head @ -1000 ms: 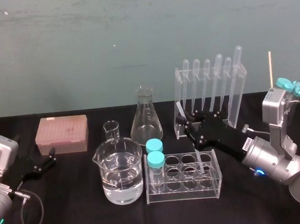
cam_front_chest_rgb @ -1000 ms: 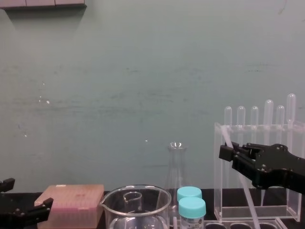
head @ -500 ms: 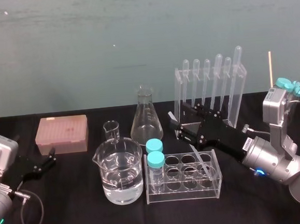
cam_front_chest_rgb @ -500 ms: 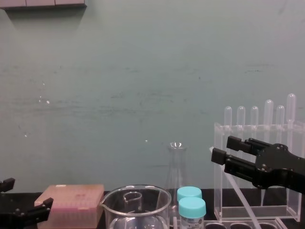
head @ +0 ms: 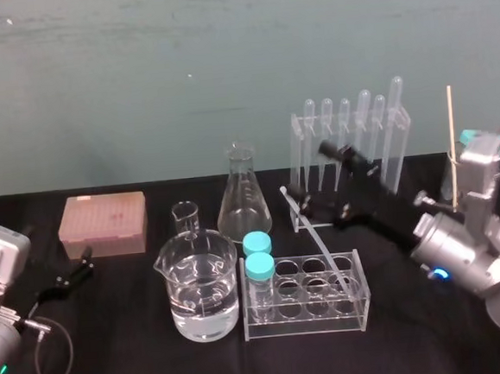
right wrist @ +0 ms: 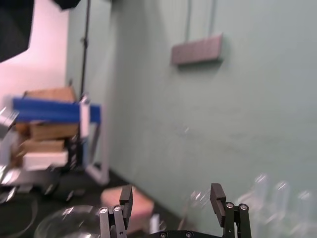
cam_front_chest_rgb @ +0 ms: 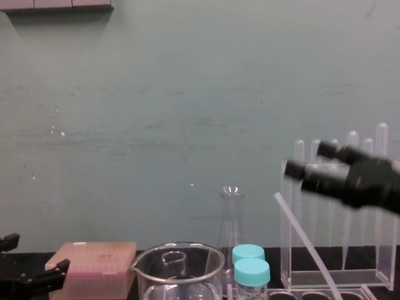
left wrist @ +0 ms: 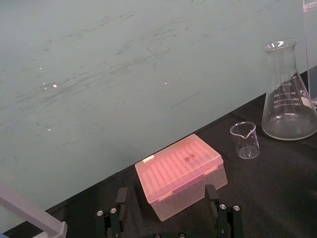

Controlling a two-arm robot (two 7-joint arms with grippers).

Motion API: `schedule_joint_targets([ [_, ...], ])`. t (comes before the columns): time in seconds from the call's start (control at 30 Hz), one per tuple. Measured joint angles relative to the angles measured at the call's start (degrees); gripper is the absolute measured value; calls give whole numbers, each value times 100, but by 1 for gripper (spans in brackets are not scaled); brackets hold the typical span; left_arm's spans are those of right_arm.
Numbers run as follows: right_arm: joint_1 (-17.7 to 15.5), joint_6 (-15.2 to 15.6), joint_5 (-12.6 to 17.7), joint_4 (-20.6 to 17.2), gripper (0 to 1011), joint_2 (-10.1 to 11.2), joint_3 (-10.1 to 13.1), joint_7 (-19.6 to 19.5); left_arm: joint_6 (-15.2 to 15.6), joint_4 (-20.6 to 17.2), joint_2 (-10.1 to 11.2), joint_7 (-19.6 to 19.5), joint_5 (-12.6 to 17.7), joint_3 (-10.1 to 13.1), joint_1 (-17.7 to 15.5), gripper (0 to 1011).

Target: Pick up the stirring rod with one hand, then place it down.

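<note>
Thin translucent whitish stirring rod (head: 321, 243) freed by the black right claw (head: 308, 171)
Left claw (head: 73, 275) parked, released; the stirring rod leans in the clear plastic tube rack (head: 308, 319), just below the right claw, which has spread wide and risen off it.

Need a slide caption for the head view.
Open right claw hovers by the stirring rod, which leans in the tube rack; left claw parked at left.
</note>
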Motion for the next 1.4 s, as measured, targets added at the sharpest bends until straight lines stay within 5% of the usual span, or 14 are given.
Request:
schedule_joint_targets([
  [0.2,-211,-116,-283,-466,1004,20,358,-718,0,0,0,0,0,0,0,1000],
  [0.33,-461,30,-678,-740,1004,95,617,-1327,0,0,0,0,0,0,0,1000],
  [0.57,-878,431,-1006,-914,1004,237,889,-1798,0,0,0,0,0,0,0,1000],
  [0.87,-1101,1190,-1118,-835,1004,312,916,-1806,0,0,0,0,0,0,0,1000],
  [1.4,-1110,1096,-1110,-857,1004,317,922,-1802,0,0,0,0,0,0,0,1000],
])
